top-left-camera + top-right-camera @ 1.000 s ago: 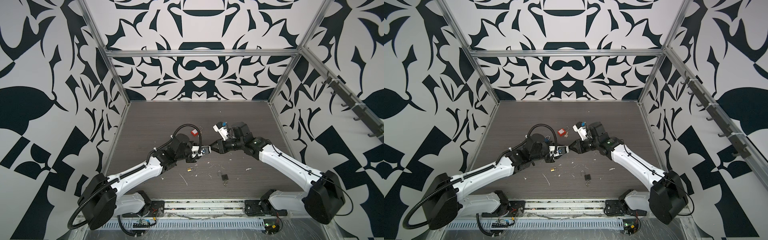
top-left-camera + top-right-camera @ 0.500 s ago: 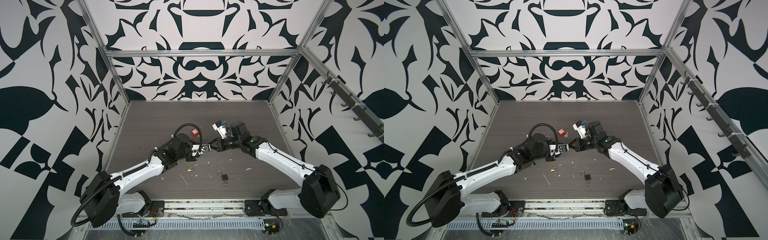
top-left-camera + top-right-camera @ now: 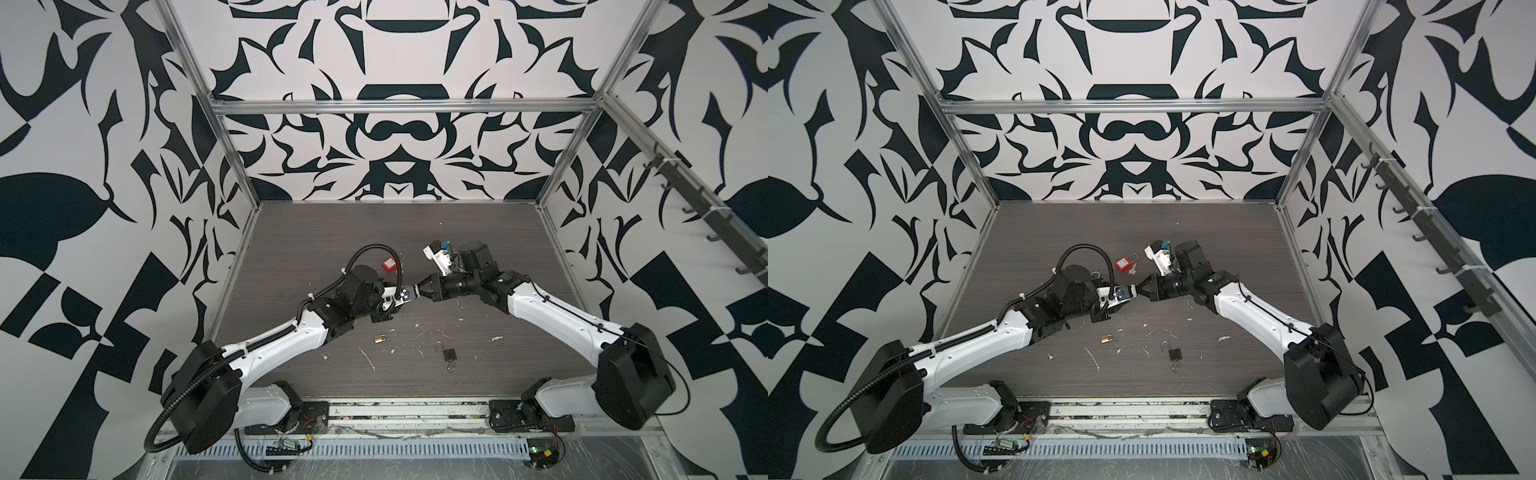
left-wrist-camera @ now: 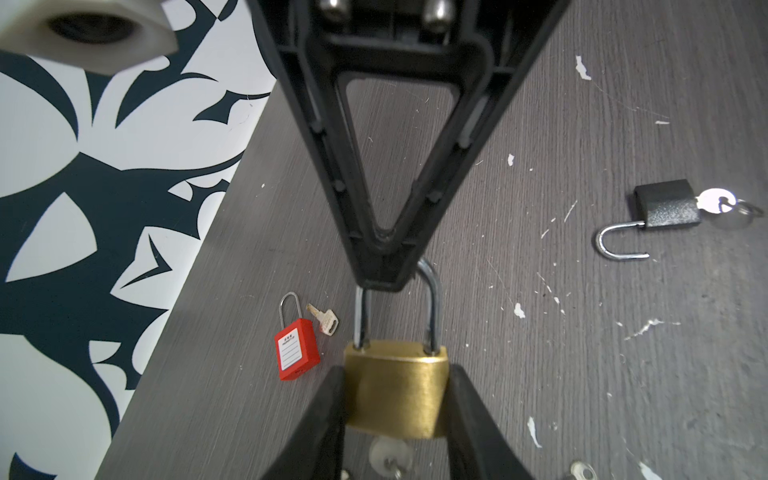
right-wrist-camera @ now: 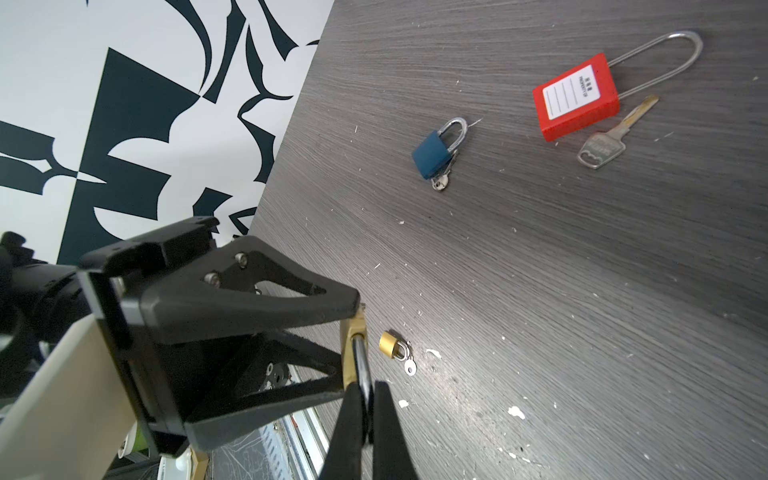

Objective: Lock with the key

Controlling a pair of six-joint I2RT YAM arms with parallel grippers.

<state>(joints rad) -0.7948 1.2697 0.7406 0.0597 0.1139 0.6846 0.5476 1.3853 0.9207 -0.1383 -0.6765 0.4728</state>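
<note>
Where the two arms meet above the middle of the bench [image 3: 415,232], the brass padlock [image 4: 397,390] is held off the surface. Its body is brushed gold with rounded shoulders. A silver shackle [image 4: 432,307] rises from it, and both legs meet the top of the body; whether it has latched cannot be told. A pale key head [image 4: 388,453] shows, blurred, beneath the body.

The left fingers [image 4: 320,424] stand part-way open and clamp the body by its two narrow sides. The right fingers [image 4: 340,195] are pressed together on the crown of the shackle.

A red padlock [image 3: 388,264] lies on the far side of the grip, with a loose key [image 4: 324,320] just beside it. A black padlock [image 3: 449,355], its shackle swung open, and a small brass padlock [image 3: 378,338] lie toward the front edge, apart from each other. Open bench surface stretches from the red padlock to the back wall in both top views.
</note>
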